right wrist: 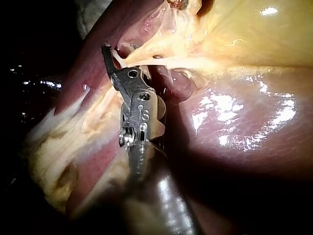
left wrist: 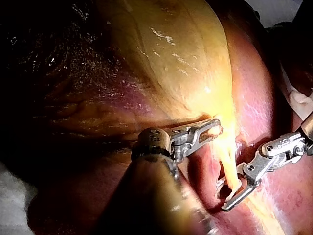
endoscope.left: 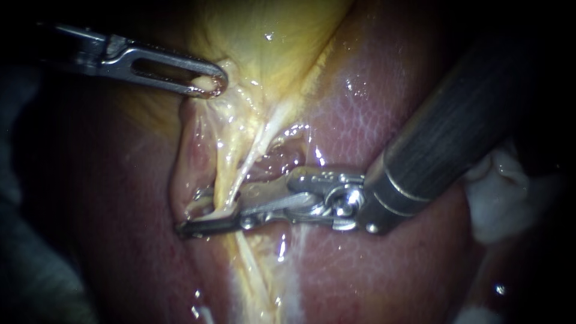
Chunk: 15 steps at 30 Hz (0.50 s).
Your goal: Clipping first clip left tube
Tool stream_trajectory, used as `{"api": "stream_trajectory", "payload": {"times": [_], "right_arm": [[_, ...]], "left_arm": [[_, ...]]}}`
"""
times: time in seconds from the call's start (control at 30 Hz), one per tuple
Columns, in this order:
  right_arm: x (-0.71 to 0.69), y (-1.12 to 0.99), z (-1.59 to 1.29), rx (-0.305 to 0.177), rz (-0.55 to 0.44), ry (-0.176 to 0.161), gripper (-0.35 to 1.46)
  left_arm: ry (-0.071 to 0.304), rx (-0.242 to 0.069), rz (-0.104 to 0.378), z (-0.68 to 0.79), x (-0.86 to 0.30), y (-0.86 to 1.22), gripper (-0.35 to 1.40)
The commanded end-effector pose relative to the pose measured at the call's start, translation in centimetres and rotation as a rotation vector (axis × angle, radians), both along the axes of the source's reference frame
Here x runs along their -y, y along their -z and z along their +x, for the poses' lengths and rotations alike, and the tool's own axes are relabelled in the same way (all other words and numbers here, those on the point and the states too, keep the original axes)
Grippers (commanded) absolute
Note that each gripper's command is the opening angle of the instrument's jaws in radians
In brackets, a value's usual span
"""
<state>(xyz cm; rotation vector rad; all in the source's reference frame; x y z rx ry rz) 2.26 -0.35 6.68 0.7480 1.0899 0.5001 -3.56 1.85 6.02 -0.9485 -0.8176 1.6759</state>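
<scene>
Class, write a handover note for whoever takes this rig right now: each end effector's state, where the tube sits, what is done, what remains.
Left instrument: end effector shut on the edge of the gallbladder.
Right instrument: end effector open, one jaw each side of the tube, beside the liver.
Done: tube sits between the jaws.
Left: no clip shows on it yet; likely close, then withdraw.

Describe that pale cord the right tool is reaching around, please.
The tube is a thin, pale yellowish-white cord, wet and glistening, stretched taut. It runs down from the yellow gallbladder, which the left instrument grips, and passes between the open pincer of the right instrument, over the reddish liver. No clip shows on it.
</scene>
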Motion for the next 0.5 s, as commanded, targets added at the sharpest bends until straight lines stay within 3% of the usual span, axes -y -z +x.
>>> {"api": "stream_trajectory", "payload": {"times": [0.03, 0.3, 0.5], "right_arm": [[0.00, 0.00, 0.00, 0.002, 0.000, 0.001, 0.28], [-0.01, 0.00, 0.03, -0.015, 0.002, -0.010, 0.49], [-0.01, 0.00, 0.02, -0.017, 0.003, -0.007, 0.50]], "left_arm": [[0.000, 0.000, 0.000, 0.00, 0.00, 0.00, -0.35], [-0.001, 0.000, 0.000, 0.01, 0.00, 0.00, -0.35], [-0.001, 0.001, 0.000, 0.02, 0.00, 0.00, -0.35]]}}
